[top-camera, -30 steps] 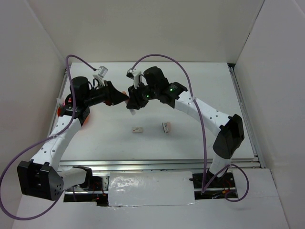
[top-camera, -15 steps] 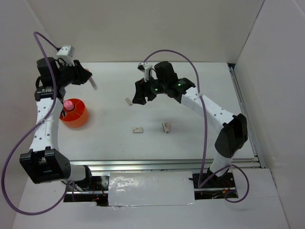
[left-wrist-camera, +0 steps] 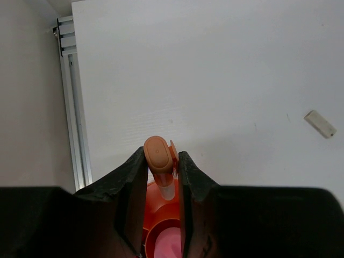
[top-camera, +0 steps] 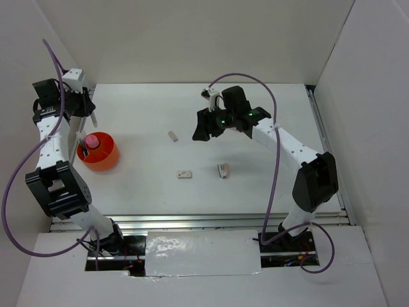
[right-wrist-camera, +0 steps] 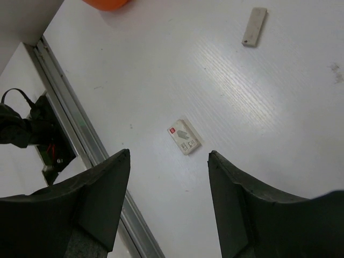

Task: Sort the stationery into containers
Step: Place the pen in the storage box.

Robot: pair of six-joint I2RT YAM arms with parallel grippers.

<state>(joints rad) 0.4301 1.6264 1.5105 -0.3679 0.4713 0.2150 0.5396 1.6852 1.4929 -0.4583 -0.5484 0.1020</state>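
My left gripper (top-camera: pixel 89 114) (left-wrist-camera: pixel 160 155) is shut on an orange-capped pen (left-wrist-camera: pixel 158 158) with a pale barrel. It holds the pen upright just above the far rim of the orange-red tub (top-camera: pixel 105 157) (left-wrist-camera: pixel 156 207). A pink cylinder (top-camera: pixel 91 139) (left-wrist-camera: pixel 173 244) stands in the tub. My right gripper (top-camera: pixel 197 133) (right-wrist-camera: pixel 168 155) hangs open and empty over the middle of the table. Three small things lie on the table: a plain white eraser block, a labelled one (top-camera: pixel 185 173) (right-wrist-camera: pixel 184 137), and a small stapler.
An aluminium rail (left-wrist-camera: pixel 67 107) runs along the table's left edge, close to the tub. Another rail (right-wrist-camera: pixel 80 129) borders the front edge. White walls enclose the table on three sides. Purple cables (top-camera: pixel 249 80) loop above both arms.
Both grippers met at the table's middle back a second ago. The left arm has swung left with the pen to over the tub. The right gripper has opened and drawn back to the right.
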